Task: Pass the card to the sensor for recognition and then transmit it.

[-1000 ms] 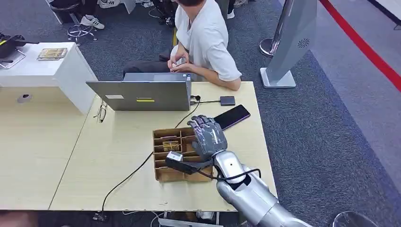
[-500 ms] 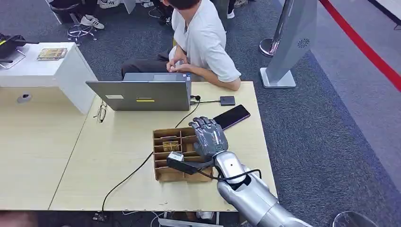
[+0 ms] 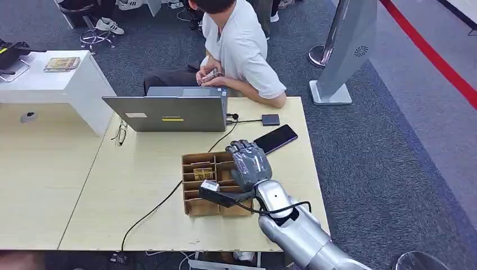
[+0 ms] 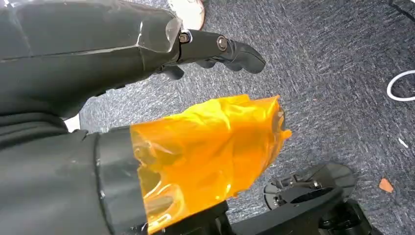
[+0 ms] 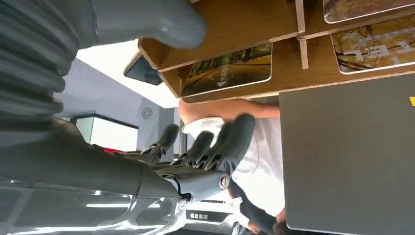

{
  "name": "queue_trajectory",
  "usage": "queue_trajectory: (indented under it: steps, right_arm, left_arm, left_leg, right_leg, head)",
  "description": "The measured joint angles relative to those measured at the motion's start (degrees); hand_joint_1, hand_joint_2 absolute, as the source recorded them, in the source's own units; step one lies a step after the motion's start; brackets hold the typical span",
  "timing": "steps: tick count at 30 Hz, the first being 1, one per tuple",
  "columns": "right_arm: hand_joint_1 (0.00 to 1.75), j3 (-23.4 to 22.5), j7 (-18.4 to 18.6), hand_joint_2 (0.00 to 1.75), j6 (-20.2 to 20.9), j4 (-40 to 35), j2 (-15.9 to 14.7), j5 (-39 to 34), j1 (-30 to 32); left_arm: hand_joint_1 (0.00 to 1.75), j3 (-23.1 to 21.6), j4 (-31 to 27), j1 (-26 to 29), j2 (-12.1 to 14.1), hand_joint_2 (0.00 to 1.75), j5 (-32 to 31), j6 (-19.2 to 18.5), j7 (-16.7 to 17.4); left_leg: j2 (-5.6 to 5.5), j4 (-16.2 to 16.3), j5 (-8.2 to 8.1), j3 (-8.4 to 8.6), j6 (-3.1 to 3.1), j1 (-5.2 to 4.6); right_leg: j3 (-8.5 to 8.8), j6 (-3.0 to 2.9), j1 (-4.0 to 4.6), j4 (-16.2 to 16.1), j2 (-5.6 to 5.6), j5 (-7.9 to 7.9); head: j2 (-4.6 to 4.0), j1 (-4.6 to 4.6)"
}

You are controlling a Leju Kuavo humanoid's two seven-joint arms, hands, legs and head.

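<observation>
Cards lie in the compartments of a brown cardboard divider box [image 3: 194, 209] that stands on the light wooden worktop [image 3: 135, 185]. In the right wrist view I can count three of them: one dark green-gold card [image 5: 227, 71] in a compartment near the thumb, and two more gold cards [image 5: 374, 46] in the next compartments (their far ends are cut off by the picture edge). In the head view one gold card [image 3: 203, 172] is visible in the box, just beside the hand.

One right hand [image 3: 248, 162] hangs over the right side of the box, palm down. Its fingers [image 5: 230, 139] are apart and loosely curved, and they grasp nothing; no card is between them. A black cable runs along the silver forearm.

One left hand [image 4: 147, 73] hangs low over the grey carpet. Orange film is wrapped around a part of it, and its dark fingers [image 4: 240, 51] are stretched out and hold nothing.

Behind the box stands one grey laptop [image 3: 169, 112], and one person [image 3: 242, 50] in a white shirt sits behind it. One black phone [image 3: 275, 138] lies near the right hand, and one small black square device [image 3: 270, 119] lies close to the person's arm.
</observation>
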Motion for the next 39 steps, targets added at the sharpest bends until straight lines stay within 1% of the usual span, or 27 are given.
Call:
queue_trajectory:
  steps: [4, 5, 7, 9, 10, 12, 13, 14, 15, 19, 20, 26, 27, 30, 34, 39]
  right_arm:
    - [0.89, 0.00, 0.00, 1.75, 0.17, 0.11, 0.00, 0.00, 0.00]
    - [0.87, 0.00, 0.00, 1.75, 0.26, 0.11, 0.00, 0.00, 0.00]
    - [0.94, 0.00, 0.00, 1.75, 0.33, 0.15, 0.00, 0.00, 0.00]
    - [0.93, -0.02, 0.00, 1.75, 0.35, 0.17, 0.00, 0.00, 0.00]
    - [0.96, 0.00, 0.00, 1.75, 0.35, 0.17, 0.00, 0.00, 0.00]
    - [1.12, -0.02, 0.00, 1.75, 0.35, 0.17, 0.00, 0.00, 0.00]
    - [1.31, -0.02, 0.00, 1.75, 0.35, 0.17, 0.00, 0.00, 0.00]
    - [1.57, -0.02, 0.00, 1.75, 0.35, 0.22, 0.00, 0.00, -0.01]
    - [1.64, -0.02, 0.00, 1.75, 0.35, 0.24, 0.00, 0.00, -0.01]
    - [1.69, -0.04, 0.00, 1.75, 0.37, 0.24, 0.00, 0.00, -0.07]
    - [1.73, -0.04, -0.02, 1.75, 0.35, 0.24, 0.00, -0.02, -0.08]
    - [1.75, -0.04, -0.68, 1.75, -0.31, 0.24, 0.00, -0.04, -0.07]
    - [1.71, -0.04, -0.88, 1.75, -0.64, 0.22, 0.00, -0.04, -0.05]
    - [1.75, -0.04, -1.38, 1.75, -1.71, -0.20, 0.00, -0.04, 0.08]
    - [1.75, -0.06, -2.32, 1.75, -3.30, -1.85, 0.02, -0.04, 0.58]
    - [1.75, -0.07, -3.50, 1.75, -5.16, -5.98, 0.02, -0.07, 1.40]
  left_arm:
    - [0.00, -0.13, 0.00, 0.00, 0.00, 0.00, -0.17, -0.04, 0.07]
    - [0.00, -0.20, 0.00, 0.00, 0.00, 0.00, -0.24, -0.07, 0.07]
    - [0.00, -0.31, 0.00, -0.01, 0.00, 0.00, -0.35, -0.09, 0.07]
    - [0.00, -0.31, 0.00, -0.01, 0.00, 0.00, -0.44, -0.09, 0.07]
    - [0.00, -0.31, 0.00, -0.01, 0.00, 0.00, -0.44, -0.09, 0.07]
    - [0.00, -0.33, 0.00, -0.01, 0.00, 0.00, -0.44, -0.09, 0.07]
    - [0.00, -0.31, 0.00, -0.01, 0.00, 0.00, -0.42, -0.09, 0.07]
    - [0.00, -0.33, 0.00, -0.01, 0.00, 0.00, -0.42, -0.09, 0.07]
    - [0.00, -0.33, 0.00, -0.01, 0.00, 0.00, -0.44, -0.09, 0.07]
    - [0.00, -0.35, 0.00, -0.01, 0.00, 0.00, -0.52, -0.15, 0.07]
    - [0.00, -0.37, 0.00, 0.00, 0.00, 0.00, -0.59, -0.17, 0.07]
    - [0.00, -0.94, 0.00, 0.00, 0.00, 0.00, -0.59, -0.37, 0.07]
    - [0.00, -1.01, 0.00, 0.00, 0.02, 0.00, -0.57, -0.37, 0.07]
    - [0.00, -1.27, 0.00, 0.00, 0.02, 0.00, -0.50, -0.35, 0.07]
    - [0.00, -1.33, 0.00, 0.02, 0.02, 0.00, -0.31, -0.37, 0.07]
    - [0.00, -1.36, 0.00, 0.09, 0.04, 0.00, 0.13, -0.33, -0.02]
  left_leg:
    - [0.00, 0.00, 0.00, 0.00, 0.00, 0.00]
    - [0.00, 0.00, 0.00, 0.00, 0.00, 0.00]
    - [0.00, 0.00, 0.00, 0.00, 0.00, 0.00]
    - [0.00, 0.00, 0.00, 0.00, 0.00, 0.00]
    - [0.00, 0.00, 0.00, 0.00, 0.00, 0.00]
    - [0.00, 0.00, 0.00, 0.00, 0.00, 0.00]
    - [0.00, 0.00, 0.00, 0.00, 0.00, 0.00]
    - [0.00, 0.00, 0.00, 0.00, 0.00, 0.00]
    - [0.00, 0.00, 0.00, 0.00, 0.00, 0.00]
    - [0.00, 0.00, 0.00, 0.00, 0.00, 0.00]
    - [0.00, 0.00, 0.00, 0.00, 0.00, 0.00]
    - [0.00, 0.00, 0.00, 0.00, 0.00, 0.00]
    - [0.00, 0.00, 0.00, 0.00, 0.00, 0.00]
    - [0.00, 0.00, 0.00, 0.00, 0.00, 0.00]
    - [0.00, 0.00, 0.00, 0.00, 0.00, 0.00]
    - [0.00, 0.00, 0.00, 0.00, 0.00, 0.00]
  right_leg:
    - [0.00, 0.00, 0.00, 0.00, 0.00, 0.00]
    - [0.00, 0.00, 0.00, 0.00, 0.00, 0.00]
    - [0.00, 0.00, 0.00, 0.00, 0.00, 0.00]
    - [0.00, 0.00, 0.00, 0.00, 0.00, 0.00]
    - [0.00, 0.00, 0.00, 0.00, 0.00, 0.00]
    - [0.00, 0.00, 0.00, 0.00, 0.00, 0.00]
    - [0.00, 0.00, 0.00, 0.00, 0.00, 0.00]
    - [0.00, 0.00, 0.00, 0.00, 0.00, 0.00]
    - [0.00, 0.00, 0.00, 0.00, 0.00, 0.00]
    - [0.00, 0.00, 0.00, 0.00, 0.00, 0.00]
    - [0.00, 0.00, 0.00, 0.00, 0.00, 0.00]
    - [0.00, 0.00, 0.00, 0.00, 0.00, 0.00]
    - [0.00, 0.00, 0.00, 0.00, 0.00, 0.00]
    - [0.00, 0.00, 0.00, 0.00, 0.00, 0.00]
    - [-0.01, 0.00, 0.00, 0.00, 0.00, 0.00]
    - [-0.01, 0.00, 0.00, 0.00, 0.00, 0.00]
  head:
    - [0.00, 0.00]
    - [0.00, 0.00]
    - [0.00, 0.00]
    - [0.00, 0.00]
    - [0.00, 0.00]
    - [0.00, 0.00]
    - [0.00, 0.00]
    - [0.00, 0.00]
    - [0.00, 0.00]
    - [0.00, 0.00]
    - [0.00, 0.00]
    - [0.00, 0.00]
    - [0.00, 0.00]
    - [0.00, 0.00]
    - [0.00, 0.00]
    - [0.00, 0.00]
